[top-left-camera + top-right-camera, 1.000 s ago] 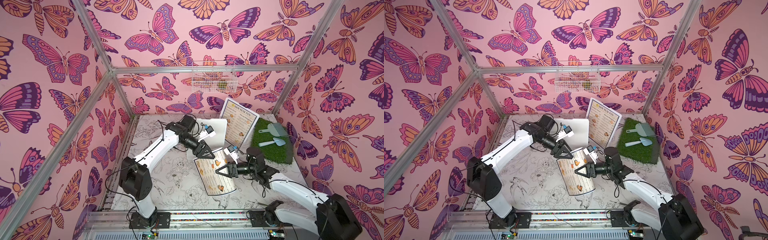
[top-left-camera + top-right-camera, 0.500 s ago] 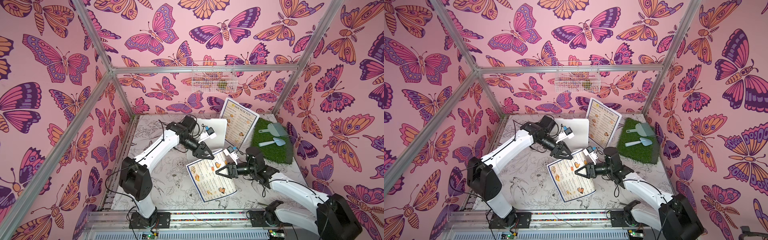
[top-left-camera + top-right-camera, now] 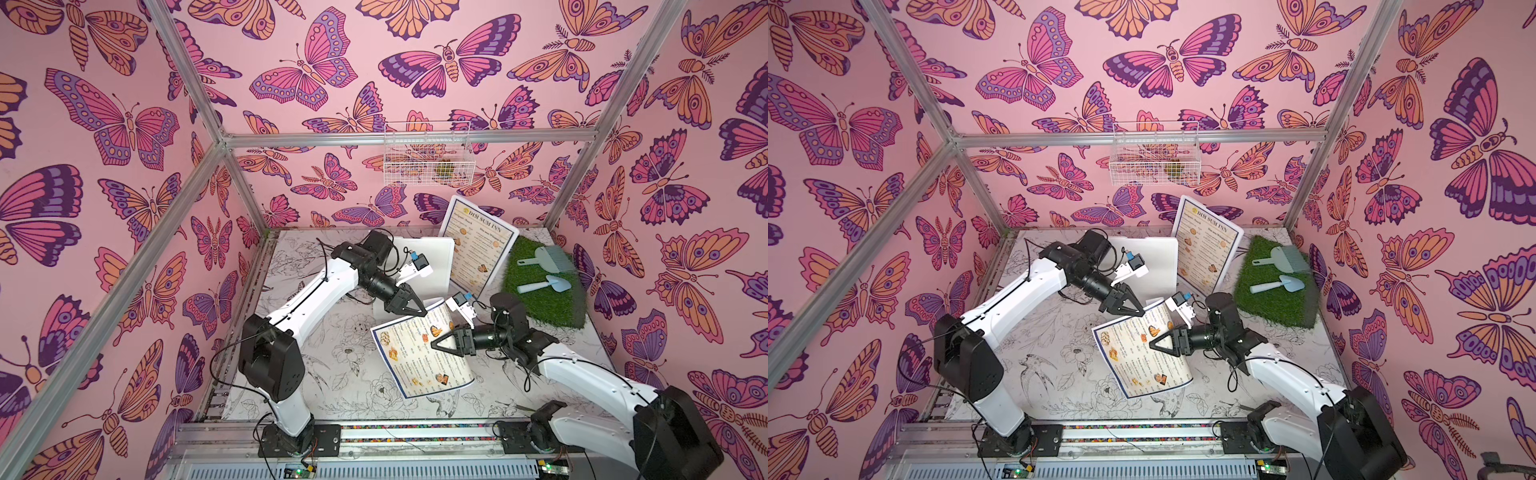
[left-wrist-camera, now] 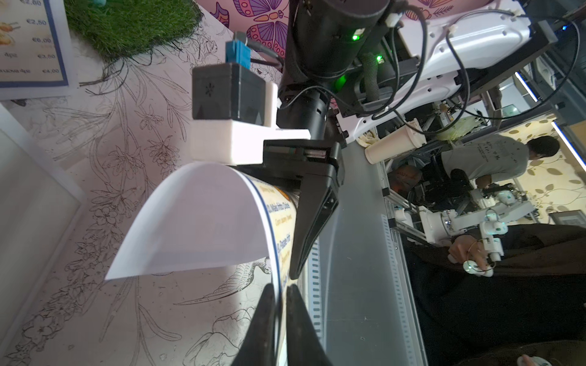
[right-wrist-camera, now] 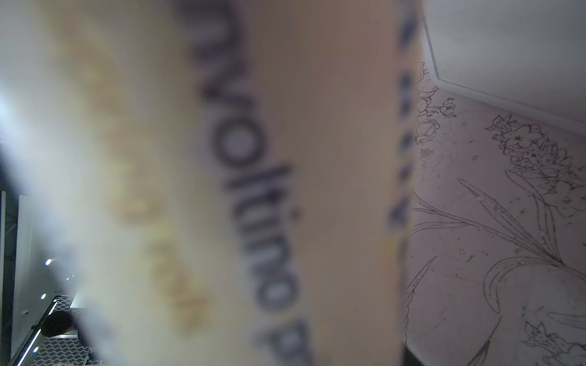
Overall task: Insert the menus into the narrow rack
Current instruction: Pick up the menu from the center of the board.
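One menu (image 3: 419, 365) (image 3: 1142, 361), a cream sheet with a blue border, hangs curved over the middle of the table. My left gripper (image 3: 423, 313) (image 3: 1141, 312) (image 4: 280, 298) is shut on its upper edge. My right gripper (image 3: 433, 344) (image 3: 1151, 344) reaches in from the right with the sheet between its open jaws. One of its fingers (image 4: 314, 221) stands just off the printed face. The blurred menu (image 5: 222, 158) fills the right wrist view and hides those fingers. A second menu (image 3: 478, 245) stands upright at the back. The white wire rack (image 3: 428, 153) hangs on the back wall.
A white board (image 3: 432, 262) stands beside the upright menu. At the back right lies a green grass mat (image 3: 544, 307) with a pale blue brush (image 3: 548, 255) and a small shovel (image 3: 544, 284) on it. Metal frame posts (image 3: 232, 178) border the table.
My left gripper has shut on the menu's upper edge. The sheet has swung from a hanging curl to a flatter spread toward the front left. The right jaws have stayed as open as before.
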Available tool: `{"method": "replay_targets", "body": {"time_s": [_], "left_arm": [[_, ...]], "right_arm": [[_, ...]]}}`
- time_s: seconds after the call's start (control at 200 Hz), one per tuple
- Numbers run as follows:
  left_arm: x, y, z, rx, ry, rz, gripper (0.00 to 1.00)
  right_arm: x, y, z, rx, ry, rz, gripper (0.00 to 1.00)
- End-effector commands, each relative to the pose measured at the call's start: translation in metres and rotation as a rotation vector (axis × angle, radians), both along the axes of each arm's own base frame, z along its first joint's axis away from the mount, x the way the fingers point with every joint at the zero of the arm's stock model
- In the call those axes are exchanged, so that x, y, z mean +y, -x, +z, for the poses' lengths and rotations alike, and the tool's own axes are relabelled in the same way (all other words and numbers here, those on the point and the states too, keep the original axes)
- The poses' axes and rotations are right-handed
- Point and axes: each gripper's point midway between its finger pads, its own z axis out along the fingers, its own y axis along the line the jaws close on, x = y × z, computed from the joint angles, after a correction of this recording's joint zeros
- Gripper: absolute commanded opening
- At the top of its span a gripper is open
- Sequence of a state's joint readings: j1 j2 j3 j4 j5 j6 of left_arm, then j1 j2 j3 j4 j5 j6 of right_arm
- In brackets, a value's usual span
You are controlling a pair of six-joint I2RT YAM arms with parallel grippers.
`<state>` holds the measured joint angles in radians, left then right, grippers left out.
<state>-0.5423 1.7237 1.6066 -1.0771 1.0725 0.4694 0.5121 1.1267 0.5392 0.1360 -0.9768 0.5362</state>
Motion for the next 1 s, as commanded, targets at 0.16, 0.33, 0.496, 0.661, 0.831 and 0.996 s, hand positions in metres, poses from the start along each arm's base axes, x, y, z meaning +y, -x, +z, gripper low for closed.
{"method": "replay_targets", "body": {"time_s": [0.16, 0.33, 0.496, 0.661, 0.831, 0.996], "left_arm": [[0.014, 0.001, 0.013, -0.095, -0.047, 0.034, 0.02], [0.030, -0.011, 0.023, -0.244, -0.152, 0.130, 0.02], [0.056, -0.038, 0.039, -0.446, -0.307, 0.313, 0.01], [0.082, -0.065, 0.050, -0.691, -0.526, 0.479, 0.01], [0.091, -0.084, 0.074, -0.856, -0.607, 0.614, 0.01], [0.090, -0.092, 0.110, -0.885, -0.520, 0.731, 0.01]], "right_arm": [[-0.013, -0.020, 0.015, -0.128, 0.135, -0.120, 0.92], [-0.049, -0.047, 0.037, -0.271, 0.262, -0.357, 0.96], [-0.098, -0.073, 0.068, -0.440, 0.321, -0.684, 0.96], [-0.104, -0.080, 0.095, -0.533, 0.313, -0.730, 0.96], [-0.102, -0.091, 0.112, -0.574, 0.306, -0.748, 0.99], [-0.105, -0.112, 0.112, -0.583, 0.299, -0.833, 0.99]]}}
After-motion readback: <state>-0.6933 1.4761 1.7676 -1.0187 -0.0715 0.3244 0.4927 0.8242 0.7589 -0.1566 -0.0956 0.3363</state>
